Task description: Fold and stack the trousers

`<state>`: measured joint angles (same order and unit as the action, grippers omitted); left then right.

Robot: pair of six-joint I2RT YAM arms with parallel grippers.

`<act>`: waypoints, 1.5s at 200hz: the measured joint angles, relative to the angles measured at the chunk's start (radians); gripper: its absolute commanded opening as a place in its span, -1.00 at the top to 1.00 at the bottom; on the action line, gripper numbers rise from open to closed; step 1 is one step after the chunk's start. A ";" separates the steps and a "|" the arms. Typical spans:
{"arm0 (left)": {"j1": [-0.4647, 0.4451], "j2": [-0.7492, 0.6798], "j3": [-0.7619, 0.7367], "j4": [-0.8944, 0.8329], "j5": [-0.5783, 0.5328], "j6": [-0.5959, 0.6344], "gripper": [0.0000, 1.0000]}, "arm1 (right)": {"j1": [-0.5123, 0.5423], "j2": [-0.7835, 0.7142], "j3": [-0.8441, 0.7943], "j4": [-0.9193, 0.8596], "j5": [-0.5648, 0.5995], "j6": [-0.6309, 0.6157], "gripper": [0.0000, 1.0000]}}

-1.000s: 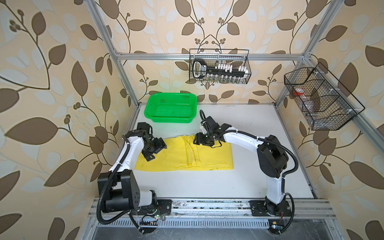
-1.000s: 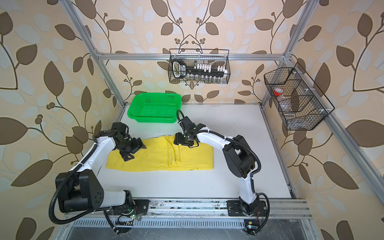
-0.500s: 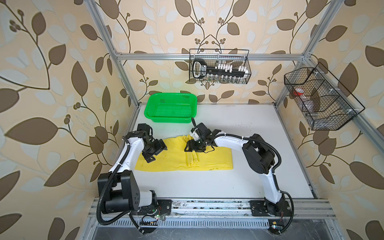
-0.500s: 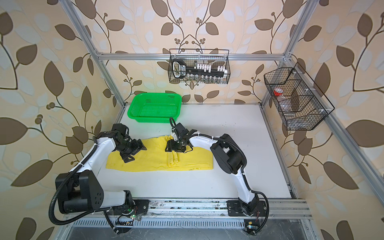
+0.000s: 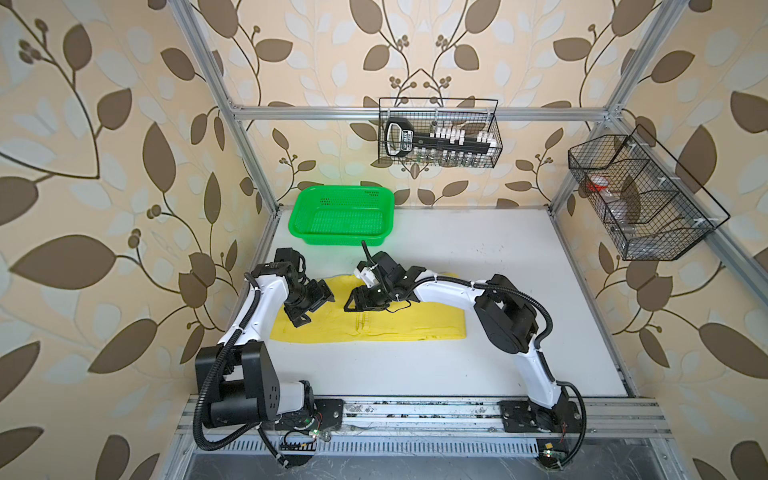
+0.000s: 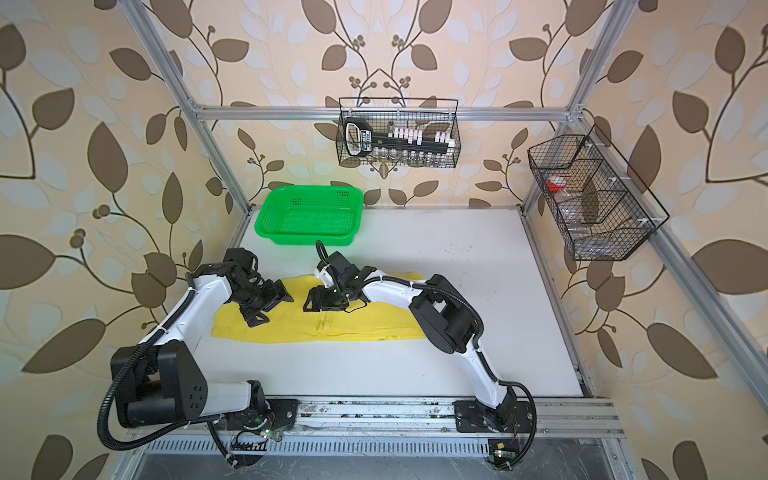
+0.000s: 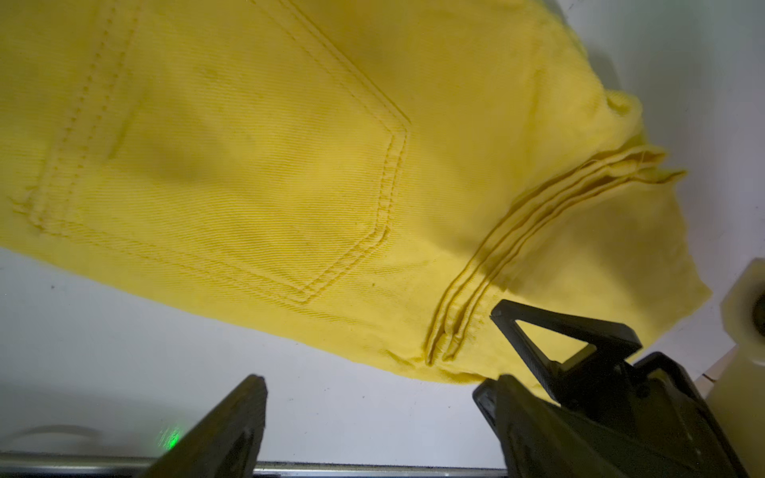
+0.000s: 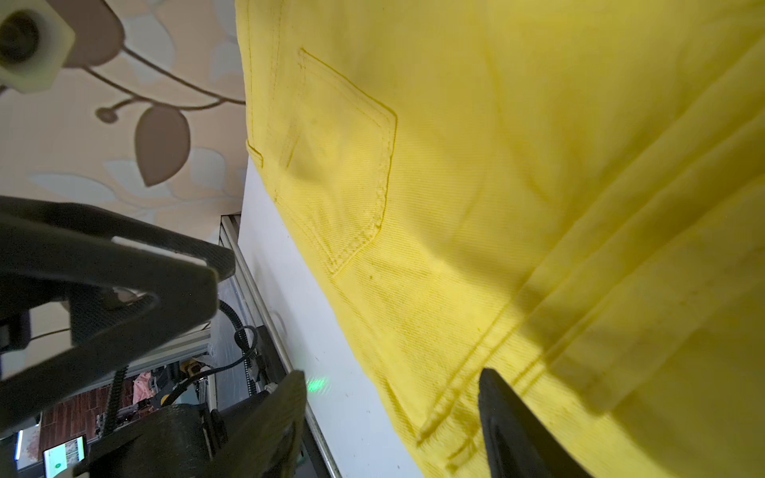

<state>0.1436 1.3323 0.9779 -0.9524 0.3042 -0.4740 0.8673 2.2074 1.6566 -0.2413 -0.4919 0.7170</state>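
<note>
The trousers [image 5: 386, 326] lay on the counter [image 5: 498, 257] toward 9 o'clock, seemingly halved lengthwise. The left end effector [image 5: 311, 305] and right end effector [image 5: 353, 301] hovered released and empty above; crosswise folding and stacking looked undone.

White table [image 5: 498, 266] fills the middle of both top views, and flat on it lie the yellow trousers [image 5: 374, 328], a folded band left of centre, with the green basket [image 5: 340, 240] above them in the table's upper-left corner.
</note>
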 measured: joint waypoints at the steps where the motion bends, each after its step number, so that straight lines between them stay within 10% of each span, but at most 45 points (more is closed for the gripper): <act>1: 0.000 0.000 0.000 0.000 0.000 0.000 -0.75 | 0.000 0.000 0.000 -0.001 0.000 0.000 -0.33; 88: -0.001 -0.045 0.000 0.042 0.100 0.035 -0.89 | -0.335 -0.521 -0.380 -0.213 0.067 -0.198 -0.58; 139: -0.007 -0.046 -0.019 0.144 0.212 0.042 -0.95 | -0.547 -0.573 -0.612 -0.306 0.126 -0.312 -0.47; 206: -0.007 0.014 -0.019 0.198 0.273 0.041 -0.96 | -0.590 -0.487 -0.694 -0.234 0.098 -0.341 -0.04; 266: -0.007 0.047 -0.012 0.192 0.273 0.042 -0.96 | -0.589 -0.453 -0.711 -0.160 0.037 -0.335 1.00; 300: -0.007 0.047 0.011 0.177 0.273 0.042 -0.95 | -0.629 -0.529 -0.712 -0.230 0.044 -0.355 1.00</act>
<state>0.1368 1.3796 0.9890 -0.7750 0.5770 -0.4320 0.2382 1.6787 0.9443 -0.4709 -0.4477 0.3618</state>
